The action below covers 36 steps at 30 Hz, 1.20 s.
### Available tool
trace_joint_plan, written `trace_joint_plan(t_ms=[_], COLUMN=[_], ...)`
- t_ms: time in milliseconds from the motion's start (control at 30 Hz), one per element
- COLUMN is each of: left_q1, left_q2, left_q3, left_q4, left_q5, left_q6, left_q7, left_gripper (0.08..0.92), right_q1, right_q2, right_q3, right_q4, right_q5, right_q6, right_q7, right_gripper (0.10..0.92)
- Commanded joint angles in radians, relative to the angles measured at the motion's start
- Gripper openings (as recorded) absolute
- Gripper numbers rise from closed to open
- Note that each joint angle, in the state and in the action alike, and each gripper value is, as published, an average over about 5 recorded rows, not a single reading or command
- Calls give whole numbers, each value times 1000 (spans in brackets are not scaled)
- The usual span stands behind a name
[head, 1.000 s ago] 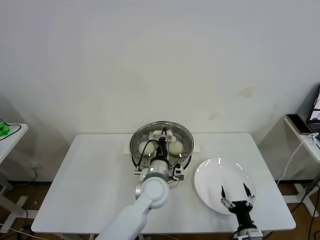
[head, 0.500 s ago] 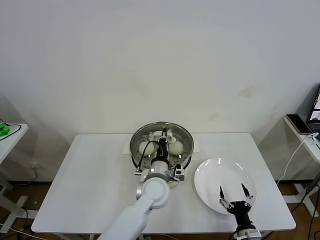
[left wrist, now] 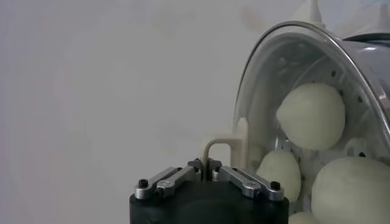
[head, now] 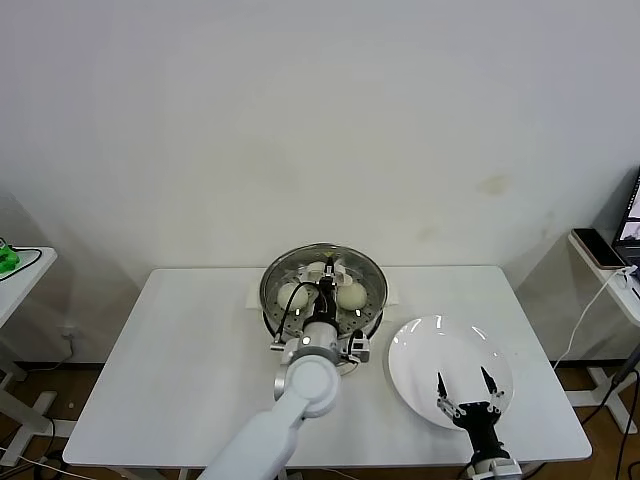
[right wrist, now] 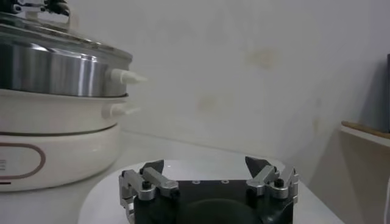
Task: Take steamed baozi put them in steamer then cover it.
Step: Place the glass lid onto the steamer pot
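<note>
The steamer point(head: 272, 290) stands at the back middle of the table, a shiny pot point(right wrist: 55, 73) on a cream base point(right wrist: 61, 146). Cream-white baozi point(head: 292, 294) point(head: 351, 295) lie on its perforated tray, and three of them point(left wrist: 311, 115) point(left wrist: 279, 171) point(left wrist: 353, 192) show through the glass. The clear cover point(head: 368, 272) lies over the pot, its metal rim point(left wrist: 268, 45) along the pot's edge. My left gripper point(head: 327, 272) point(left wrist: 207, 173) is shut on the cover's beige handle point(left wrist: 241, 143). My right gripper point(head: 462, 383) point(right wrist: 207, 164) hangs open, holding nothing, over the near part of the white plate point(head: 440, 345).
The bare white plate point(right wrist: 103, 195) lies right of the steamer, near the table's front right. A side table with a dark device point(head: 598, 248) stands at the far right, and another small table point(head: 20, 265) at the far left.
The right gripper has shifted slightly to the left, still open. The left gripper stays shut on the cover's handle, shifted only a little.
</note>
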Motion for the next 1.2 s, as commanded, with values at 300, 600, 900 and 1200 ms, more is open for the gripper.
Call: trace_joint_plan(t_ms=[300, 600, 900, 1200], left_q1=[-3, -1, -2, 4], left_q2=[-1, -5, -4, -10], left_q3=[-5, -11, -12, -13], left_q4=[7, 19, 20, 23], left_q5=[4, 13, 12, 9], left_q6=[-4, -11, -13, -14], left_q7=[-1, -4, -4, -4], left_gripper=[132, 132, 132, 132], right_q1=[-2, -4, -5, -6], right_q2=[0, 0, 0, 0], right_q3=[-4, -4, -7, -10], right_q4=[1, 1, 1, 1], right_q5=[-1, 0, 0, -2], right_q6=[3, 5, 7, 7], right_q7=[-4, -6, -8, -10], right_gripper=[823, 823, 823, 823])
